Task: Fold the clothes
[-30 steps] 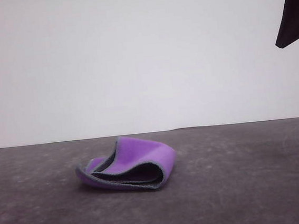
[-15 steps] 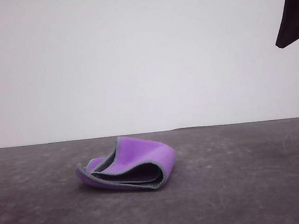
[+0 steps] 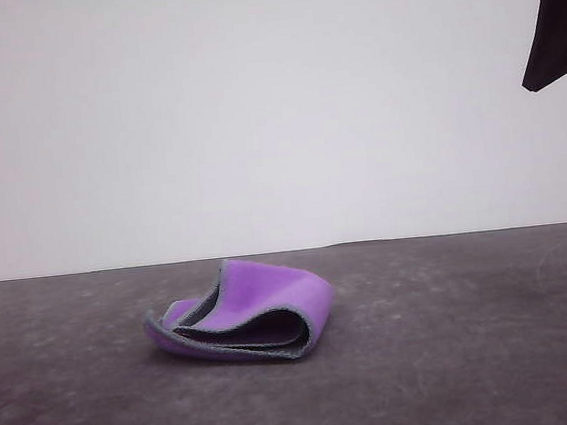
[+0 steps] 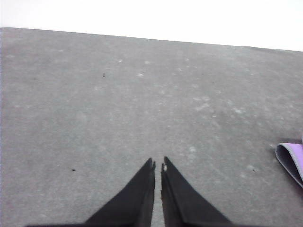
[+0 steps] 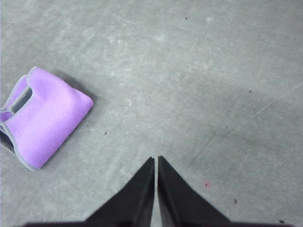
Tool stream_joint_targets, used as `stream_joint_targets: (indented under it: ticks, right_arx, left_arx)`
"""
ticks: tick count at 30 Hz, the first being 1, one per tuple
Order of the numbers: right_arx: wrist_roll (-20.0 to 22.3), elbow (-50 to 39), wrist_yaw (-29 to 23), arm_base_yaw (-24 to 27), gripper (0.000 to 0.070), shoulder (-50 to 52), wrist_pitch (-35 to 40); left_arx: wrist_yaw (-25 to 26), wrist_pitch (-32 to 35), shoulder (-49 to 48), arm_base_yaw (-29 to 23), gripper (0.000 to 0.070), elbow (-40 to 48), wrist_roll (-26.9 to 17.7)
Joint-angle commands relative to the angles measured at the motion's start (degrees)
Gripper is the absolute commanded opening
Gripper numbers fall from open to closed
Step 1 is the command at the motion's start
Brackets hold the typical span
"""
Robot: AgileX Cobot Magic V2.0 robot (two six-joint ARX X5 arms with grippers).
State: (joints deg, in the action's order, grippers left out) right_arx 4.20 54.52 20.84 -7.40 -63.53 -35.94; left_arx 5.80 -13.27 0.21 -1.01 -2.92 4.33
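Still the cloth has not shifted since a second ago: it lies folded over, purple face out, on the grey table (image 3: 478,354), at about 7 o'clock from centre. Left gripper (image 4: 158,164) and right gripper (image 5: 156,160) hover with fingertips pressed together, holding nothing.

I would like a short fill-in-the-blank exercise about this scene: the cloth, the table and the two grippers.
1. The outer face of the folded cloth is bright ____.
2. The cloth lies on the grey table, and ____ gripper touches it.
3. In the left wrist view, the jaws of the left gripper are ____, with nothing between them.
4. The edging stitched round the cloth is ____.

Missing words: purple; neither; shut; grey
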Motion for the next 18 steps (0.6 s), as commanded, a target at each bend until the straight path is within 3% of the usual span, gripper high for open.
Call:
stream_joint_targets:
  ticks: [1, 18]
  right_arx:
    - [0.32, 0.98, 0.12, -0.07, 0.0005, -0.46, 0.44]
    - [0.32, 0.98, 0.11, -0.07, 0.0005, -0.46, 0.44]
  left_arx:
    - [-0.28, -2.32, -0.07, -0.21, 0.0017, 0.3, 0.2]
    - [-0.26, -2.13, -0.07, -0.2, 0.0017, 0.42, -0.19]
